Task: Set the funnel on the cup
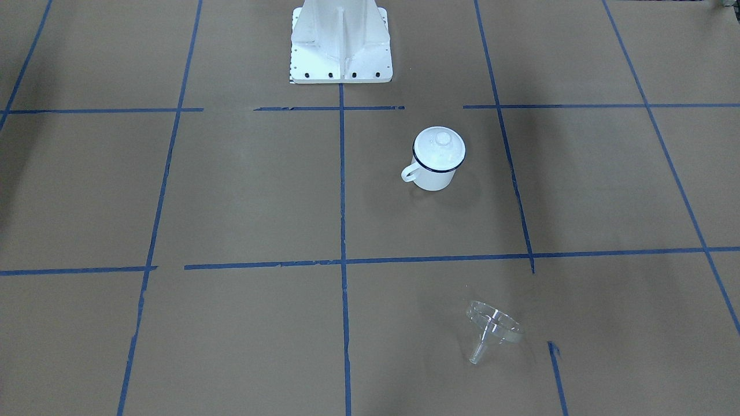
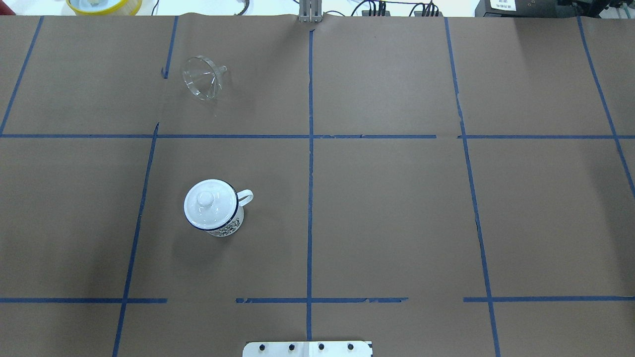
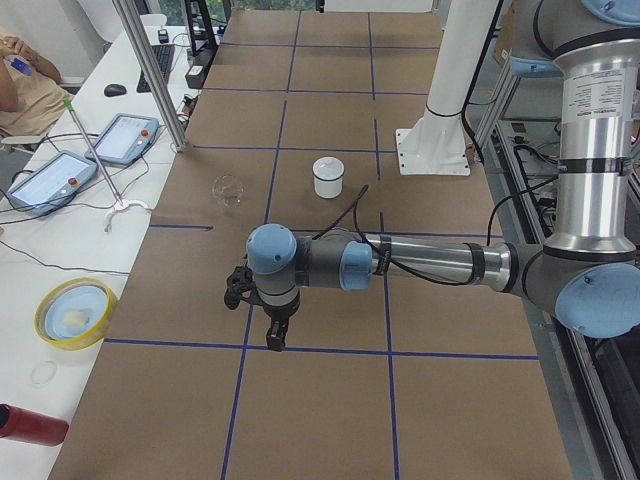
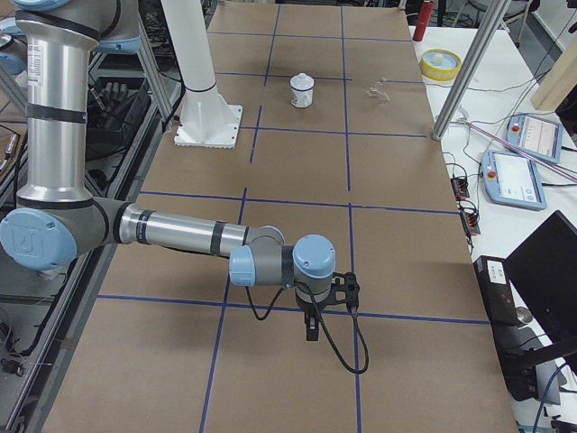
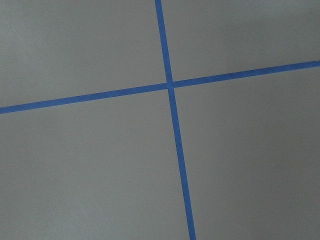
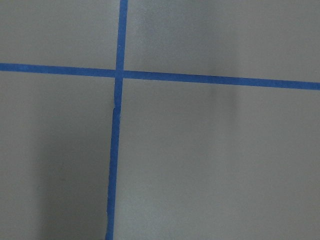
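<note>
- left tool (image 3: 274, 340): released or clenched, can't tell
- small clear funnel (image 2: 201, 79): tipped sideways on the brown paper desk (image 2: 397, 223)
- white enamel cup (image 2: 228, 224), blue rim: well apart from it, white knobbed lid (image 2: 210, 201) on top
- right tool (image 4: 311, 332): can't tell either

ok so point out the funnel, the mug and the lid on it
clear funnel (image 2: 201, 79): overhead exterior view, on its wide bowl.
enamel mug (image 2: 225, 228): overhead exterior view, on the patterned side wall below the rim.
knobbed lid (image 2: 205, 198): overhead exterior view, on the knob at its middle.
</note>
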You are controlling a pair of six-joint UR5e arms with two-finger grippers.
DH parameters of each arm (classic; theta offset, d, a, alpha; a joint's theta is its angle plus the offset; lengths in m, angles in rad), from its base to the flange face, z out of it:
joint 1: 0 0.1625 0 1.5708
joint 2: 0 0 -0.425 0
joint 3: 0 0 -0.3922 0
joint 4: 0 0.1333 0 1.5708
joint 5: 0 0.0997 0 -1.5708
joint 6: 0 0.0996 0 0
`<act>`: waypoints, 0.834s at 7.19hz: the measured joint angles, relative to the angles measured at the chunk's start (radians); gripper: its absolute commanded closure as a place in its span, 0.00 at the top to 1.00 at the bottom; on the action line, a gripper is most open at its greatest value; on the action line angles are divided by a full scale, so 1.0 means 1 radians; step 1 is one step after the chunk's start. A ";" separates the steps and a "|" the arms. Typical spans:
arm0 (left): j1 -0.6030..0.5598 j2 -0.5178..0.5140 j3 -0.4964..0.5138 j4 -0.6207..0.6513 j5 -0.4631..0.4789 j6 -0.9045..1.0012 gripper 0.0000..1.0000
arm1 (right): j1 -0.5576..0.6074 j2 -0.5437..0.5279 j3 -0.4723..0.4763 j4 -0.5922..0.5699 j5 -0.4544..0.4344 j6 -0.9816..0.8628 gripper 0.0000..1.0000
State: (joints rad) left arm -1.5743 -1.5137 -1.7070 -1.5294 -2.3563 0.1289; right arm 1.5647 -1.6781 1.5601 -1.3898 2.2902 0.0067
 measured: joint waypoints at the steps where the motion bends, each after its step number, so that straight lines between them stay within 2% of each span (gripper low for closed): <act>1: 0.000 -0.001 0.000 0.000 0.002 0.000 1.00 | 0.000 0.000 0.000 0.000 0.000 0.000 1.00; 6: 0.004 -0.024 -0.009 -0.021 -0.001 0.002 1.00 | 0.000 0.000 0.000 0.000 0.000 0.000 1.00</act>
State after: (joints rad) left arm -1.5705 -1.5376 -1.7162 -1.5499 -2.3571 0.1305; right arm 1.5647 -1.6782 1.5604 -1.3898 2.2902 0.0062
